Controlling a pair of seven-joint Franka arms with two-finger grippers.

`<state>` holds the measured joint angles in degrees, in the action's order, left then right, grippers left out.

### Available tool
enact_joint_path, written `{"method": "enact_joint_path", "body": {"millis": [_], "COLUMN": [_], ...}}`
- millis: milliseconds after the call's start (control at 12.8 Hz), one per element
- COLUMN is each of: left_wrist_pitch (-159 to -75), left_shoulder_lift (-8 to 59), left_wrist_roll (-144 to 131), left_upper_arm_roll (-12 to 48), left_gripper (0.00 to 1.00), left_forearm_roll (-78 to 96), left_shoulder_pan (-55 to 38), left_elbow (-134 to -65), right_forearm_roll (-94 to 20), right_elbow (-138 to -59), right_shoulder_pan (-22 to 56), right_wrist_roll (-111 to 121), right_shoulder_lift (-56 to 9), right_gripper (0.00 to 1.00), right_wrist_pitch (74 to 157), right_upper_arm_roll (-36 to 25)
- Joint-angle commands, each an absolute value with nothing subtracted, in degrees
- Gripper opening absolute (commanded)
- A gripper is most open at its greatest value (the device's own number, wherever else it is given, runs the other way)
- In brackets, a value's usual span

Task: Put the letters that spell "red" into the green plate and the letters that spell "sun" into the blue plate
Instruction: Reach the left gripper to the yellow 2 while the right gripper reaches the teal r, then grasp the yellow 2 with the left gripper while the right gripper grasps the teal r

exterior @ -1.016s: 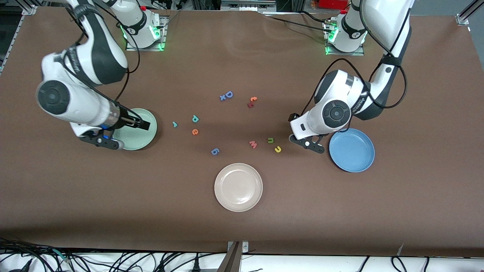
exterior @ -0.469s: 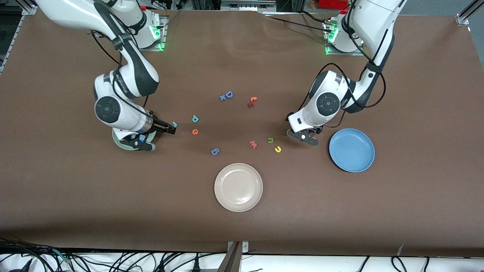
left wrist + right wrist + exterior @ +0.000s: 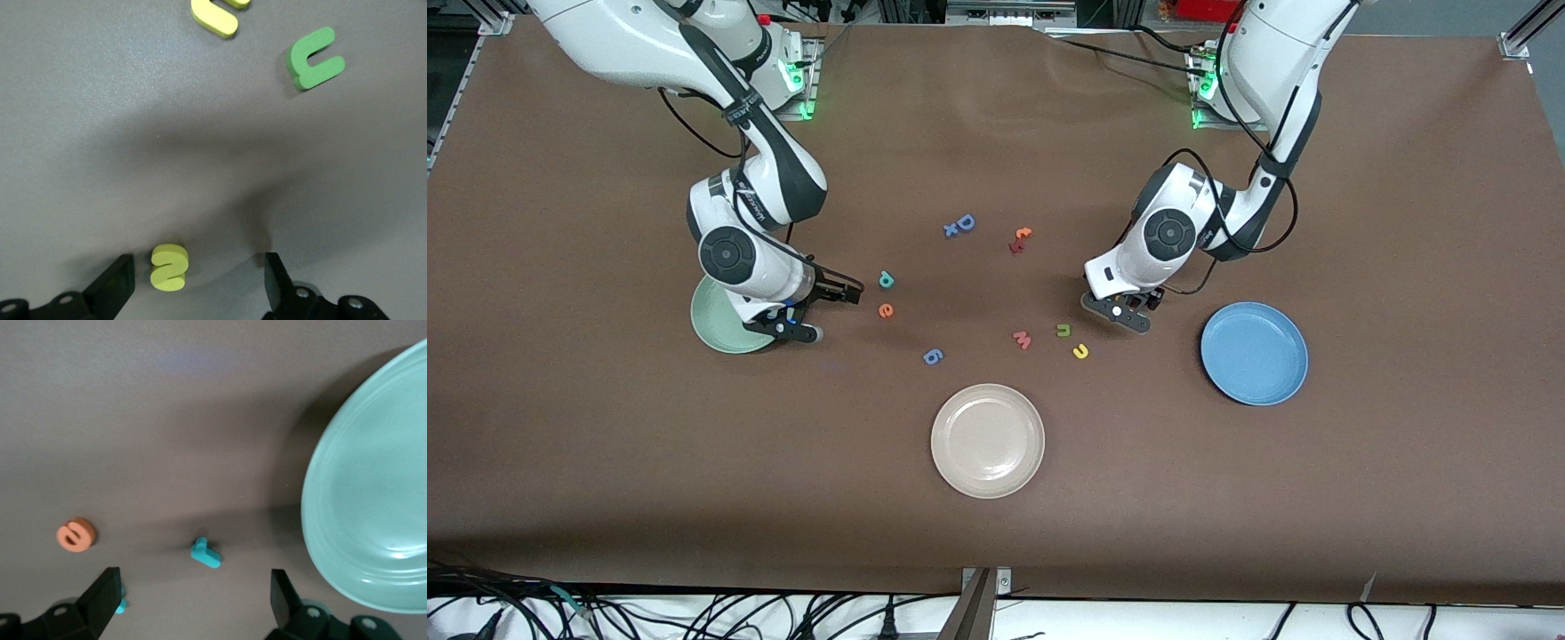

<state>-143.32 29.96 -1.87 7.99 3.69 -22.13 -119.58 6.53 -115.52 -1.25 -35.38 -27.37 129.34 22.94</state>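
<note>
My left gripper is open and low over the table, with the yellow "s" between its fingers, close to one finger and untouched. The olive-green "n" and yellow "u" lie a little off from it. In the front view the left gripper hides the "s"; the blue plate lies toward the left arm's end. My right gripper is open over the teal "r", beside the green plate. The orange "e" and teal "d" lie close by.
A cream-white plate sits nearest the front camera. A pink "w" and a blue "6"-like piece lie between the two groups. A blue "D" and a red and orange pair lie farther back.
Both arms have swung toward the middle of the table. The right gripper went from over the green plate to over the "r"; the left gripper moved away from the blue plate.
</note>
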Motion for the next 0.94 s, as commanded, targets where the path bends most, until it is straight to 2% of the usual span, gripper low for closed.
{"method": "enact_joint_path", "body": {"millis": [0,156,313,469,625,782,860], "left_wrist_pitch": [-142.7,-139.7,-132.4,-125.2,-119.4,-122.5,-124.9], "left_shoulder_lift": [28.3,26.7,24.4,20.7,19.3,21.5,22.5], "left_wrist_roll": [-1.8,-1.3,-1.3,-0.5,4.0,3.6,2.6], "left_upper_arm_roll": [7.6,7.6,7.0,7.3,7.5,7.6,7.7], "left_gripper": [0.2,0.0,0.0,0.0,0.0,0.01,0.03], "left_forearm_roll": [4.6,4.5,4.0,0.8,-0.7,-0.1,-0.1], "left_shoulder_pan": [-22.7,-22.2,-22.1,-18.7,-16.2,-16.9,-17.0], "left_elbow": [-120.4,-120.3,-118.8,-116.7,-113.5,-113.4,-113.7], "right_forearm_roll": [9.5,9.5,9.6,9.5,9.5,9.5,9.5], "right_elbow": [-115.8,-115.8,-115.9,-115.9,-115.9,-116.1,-116.3], "right_shoulder_pan": [-1.2,-1.0,-1.0,-1.0,-1.0,-1.0,-1.0], "right_wrist_roll": [-35.4,-35.5,-35.5,-35.5,-35.5,-35.5,-35.5], "right_shoulder_lift": [-29.0,-29.8,-31.0,-31.3,-31.7,-32.0,-32.1], "right_gripper": [0.96,0.94,0.93,0.78,0.75,0.75,0.72], "right_wrist_pitch": [130.3,130.6,132.0,132.2,132.4,132.8,133.2], "right_upper_arm_roll": [23.0,23.0,23.0,23.0,23.0,23.0,23.0]}}
